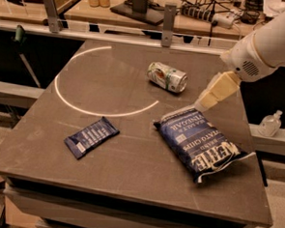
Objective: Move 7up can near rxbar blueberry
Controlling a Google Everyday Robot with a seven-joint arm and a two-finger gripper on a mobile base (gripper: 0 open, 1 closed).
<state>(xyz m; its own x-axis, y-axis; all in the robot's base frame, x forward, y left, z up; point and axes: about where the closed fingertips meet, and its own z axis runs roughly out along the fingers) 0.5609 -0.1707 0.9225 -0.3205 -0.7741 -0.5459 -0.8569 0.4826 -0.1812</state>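
The dented white-and-green 7up can (167, 77) lies on its side near the far edge. The flat dark blue rxbar blueberry wrapper (91, 136) lies toward the near-left corner, well apart. The cream gripper (204, 102) hovers near the right edge, just above a large blue chip bag (198, 144); whether it is parted or closed, I cannot tell.

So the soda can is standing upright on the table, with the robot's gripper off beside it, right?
Not upright: the camera view shows the 7up can lying on its side on the table, with the gripper off beside it, near the chip bag.
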